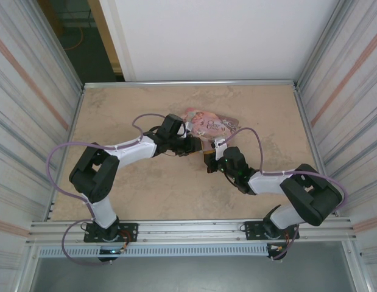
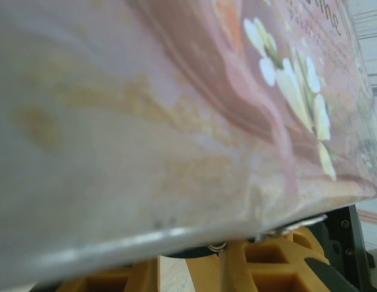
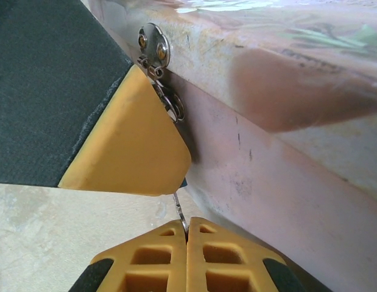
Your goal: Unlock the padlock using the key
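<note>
We are looking down into a robot test cell, a lab or workshop set-up rather than a home. A bare beige worktop (image 1: 145, 194) is boxed in by striped side walls (image 1: 30, 109) and a plain white back panel (image 1: 218, 36). A left arm (image 1: 115, 158) and a right arm (image 1: 298, 188), trailing purple cables (image 1: 54, 164), are bolted to an aluminium rail (image 1: 188, 228) at the near edge.

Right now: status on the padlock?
Left gripper at clasp on tin, grip unclear. Right gripper shut on metal sliver, likely key. Padlock hidden behind left finger.
</note>
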Motion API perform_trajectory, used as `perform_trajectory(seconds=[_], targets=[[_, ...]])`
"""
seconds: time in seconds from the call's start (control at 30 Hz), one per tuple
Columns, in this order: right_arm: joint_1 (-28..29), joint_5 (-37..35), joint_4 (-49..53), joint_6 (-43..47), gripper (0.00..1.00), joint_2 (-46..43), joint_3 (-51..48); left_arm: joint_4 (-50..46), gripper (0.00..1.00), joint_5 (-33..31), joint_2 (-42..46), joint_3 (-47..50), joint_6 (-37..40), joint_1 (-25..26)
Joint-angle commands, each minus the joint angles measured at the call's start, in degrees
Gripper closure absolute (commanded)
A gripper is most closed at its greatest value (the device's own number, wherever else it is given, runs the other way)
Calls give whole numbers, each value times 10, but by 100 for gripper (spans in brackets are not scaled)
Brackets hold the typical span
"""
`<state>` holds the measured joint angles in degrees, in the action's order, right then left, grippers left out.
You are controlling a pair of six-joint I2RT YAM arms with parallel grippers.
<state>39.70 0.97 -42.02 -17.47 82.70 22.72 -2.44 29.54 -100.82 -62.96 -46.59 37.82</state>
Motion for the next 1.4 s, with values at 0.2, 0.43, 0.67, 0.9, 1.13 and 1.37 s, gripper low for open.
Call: perform_trajectory(seconds=[0.2,0.43,0.67,0.9,1.13,1.37], targets=[[-14,9,-112,-28,100,-6,54,-3,84,74,25,6,-8,16],[-25,30,-136,-51,100,-10,78,-1,84,75,25,10,-12,18],[-25,37,-150,-61,100,3,103,30,84,83,15,24,-32,18],[-27,33,-134,-67,100,33,80,43,84,78,3,33,-34,16],[-30,35,-136,-81,100,76,49,78,82,70,-17,49,-46,11],[-30,18,-170,-120,100,135,22,108,79,56,-43,59,-54,8]])
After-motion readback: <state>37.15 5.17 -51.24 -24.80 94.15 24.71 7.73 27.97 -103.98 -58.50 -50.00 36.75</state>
